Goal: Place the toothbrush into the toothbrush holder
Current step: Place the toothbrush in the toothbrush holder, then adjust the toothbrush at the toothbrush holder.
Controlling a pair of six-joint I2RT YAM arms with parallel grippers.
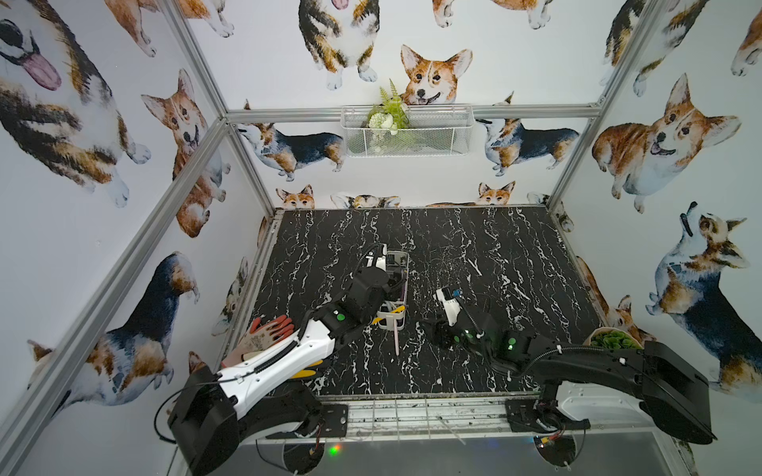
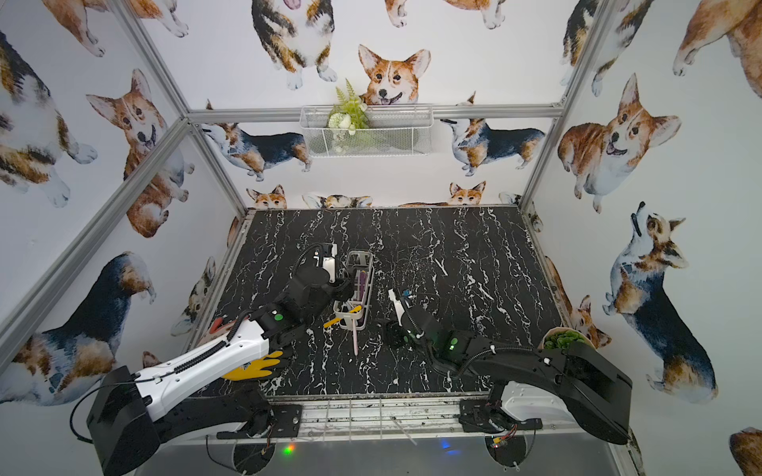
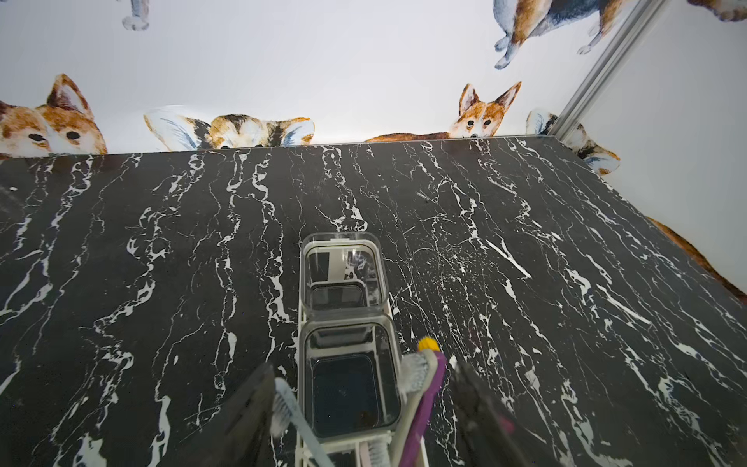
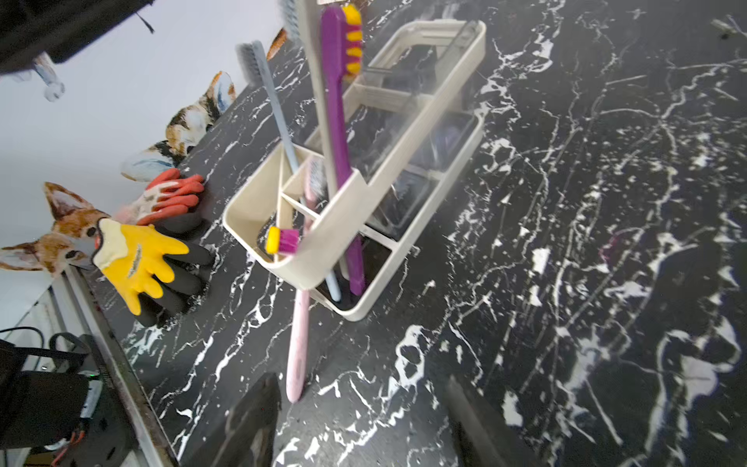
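The toothbrush holder [image 1: 399,284] [image 2: 368,288] [image 3: 347,319] [image 4: 428,109], a long white-framed caddy with clear walls, stands mid-table. A purple toothbrush [image 3: 424,400] [image 4: 337,121] with yellow bristles, a grey one and a blue one [image 4: 275,105] stand upright in its near compartments. A pink toothbrush [image 1: 396,338] [image 2: 354,340] [image 4: 298,343] has its head in a compartment and its handle sticking out onto the table. My left gripper [image 3: 366,412] [image 2: 346,286] hangs open over the holder, jaws either side of the brush heads, gripping none. My right gripper [image 4: 364,420] [image 1: 439,331] is open and empty, low beside the pink handle's end.
An orange glove [image 1: 264,334] [image 4: 174,198] and a yellow glove [image 2: 255,366] [image 4: 137,258] lie at the table's front left. A potted green plant [image 1: 614,340] stands at the right edge. A white wire basket [image 1: 406,130] with flowers hangs on the back wall.
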